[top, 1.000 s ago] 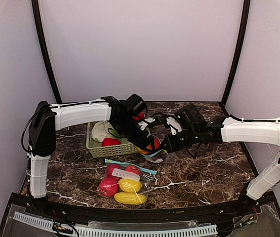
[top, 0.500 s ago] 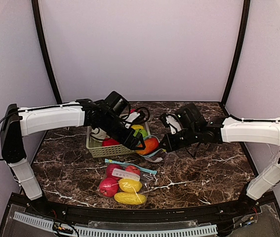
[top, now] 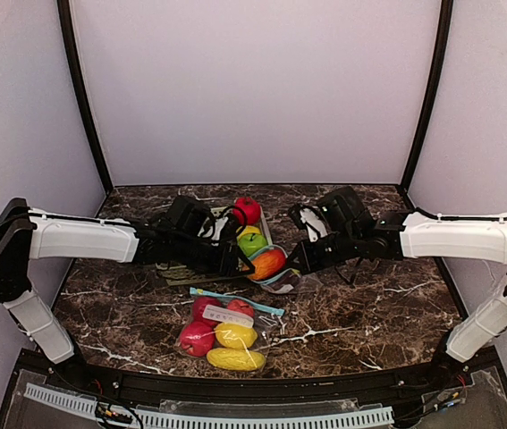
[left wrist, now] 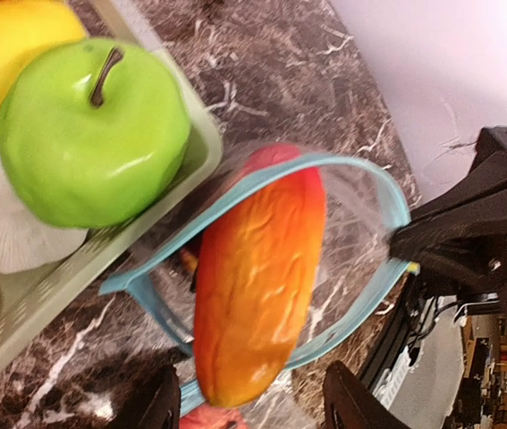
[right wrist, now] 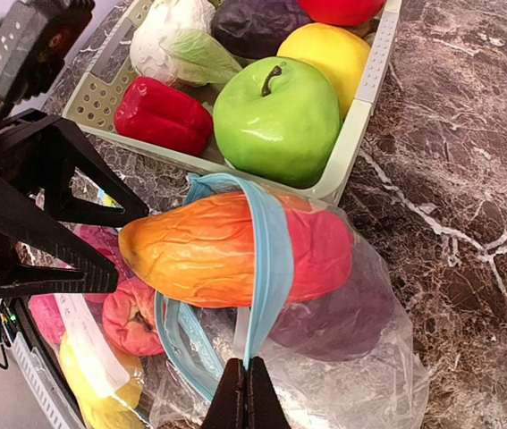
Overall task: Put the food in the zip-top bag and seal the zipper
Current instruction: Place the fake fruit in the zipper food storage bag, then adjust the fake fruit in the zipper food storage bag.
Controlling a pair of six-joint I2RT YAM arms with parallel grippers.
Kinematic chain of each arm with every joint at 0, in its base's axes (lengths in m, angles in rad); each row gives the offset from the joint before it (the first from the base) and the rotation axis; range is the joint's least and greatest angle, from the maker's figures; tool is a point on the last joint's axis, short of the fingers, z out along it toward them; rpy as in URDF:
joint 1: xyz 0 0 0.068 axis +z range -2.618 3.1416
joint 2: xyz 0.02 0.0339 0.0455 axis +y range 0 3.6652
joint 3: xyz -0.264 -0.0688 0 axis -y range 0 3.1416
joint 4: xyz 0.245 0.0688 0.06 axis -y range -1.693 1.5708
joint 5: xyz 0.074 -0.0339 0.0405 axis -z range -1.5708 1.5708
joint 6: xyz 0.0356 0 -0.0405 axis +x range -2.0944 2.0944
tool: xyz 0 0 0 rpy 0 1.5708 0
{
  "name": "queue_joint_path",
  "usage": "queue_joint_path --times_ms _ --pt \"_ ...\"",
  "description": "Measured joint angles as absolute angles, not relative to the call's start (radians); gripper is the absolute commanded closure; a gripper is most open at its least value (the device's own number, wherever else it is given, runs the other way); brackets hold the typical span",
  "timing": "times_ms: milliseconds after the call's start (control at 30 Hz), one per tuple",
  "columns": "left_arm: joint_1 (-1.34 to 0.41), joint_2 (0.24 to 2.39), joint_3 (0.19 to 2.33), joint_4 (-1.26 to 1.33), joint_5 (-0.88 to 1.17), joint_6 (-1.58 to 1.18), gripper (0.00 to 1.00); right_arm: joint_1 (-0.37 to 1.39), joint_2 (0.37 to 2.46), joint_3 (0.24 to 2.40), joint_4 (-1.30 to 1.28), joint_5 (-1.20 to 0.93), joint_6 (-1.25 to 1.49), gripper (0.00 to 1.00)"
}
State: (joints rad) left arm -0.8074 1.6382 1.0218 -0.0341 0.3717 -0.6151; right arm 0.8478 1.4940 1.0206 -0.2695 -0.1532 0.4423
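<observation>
An orange-red toy mango lies half through the blue-rimmed mouth of a clear zip-top bag, with a dark purple piece deeper inside. My left gripper is open, its fingers either side of the mango's near end and apart from it; in the top view it sits just left of the mango. My right gripper is shut on the bag's blue zipper rim and holds the mouth up. It is at the bag's right.
A pale green basket behind the bag holds a green apple, red pepper, cabbage, a yellow fruit and a dark purple piece. A second bag of fruit lies near the front edge.
My left arm has pulled back left, and its gripper has let go of the mango, which stays in the bag mouth. The right arm has not moved.
</observation>
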Motion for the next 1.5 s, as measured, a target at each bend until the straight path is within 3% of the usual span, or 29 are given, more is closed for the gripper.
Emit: queue_joint_path --times_ms 367,633,733,1500 --pt "-0.801 1.660 1.018 0.138 0.405 -0.730 0.55 0.848 1.494 1.013 -0.261 -0.159 0.448 1.00" --pt "-0.801 1.671 1.018 0.094 0.386 -0.718 0.41 0.848 1.494 1.012 -0.254 -0.160 0.449 1.00" --pt "-0.801 1.671 1.018 0.066 0.370 -0.709 0.41 0.848 1.494 1.009 -0.253 -0.160 0.449 1.00" --pt "-0.801 1.671 0.992 0.134 0.418 -0.768 0.59 0.848 1.494 1.008 -0.246 -0.162 0.450 1.00"
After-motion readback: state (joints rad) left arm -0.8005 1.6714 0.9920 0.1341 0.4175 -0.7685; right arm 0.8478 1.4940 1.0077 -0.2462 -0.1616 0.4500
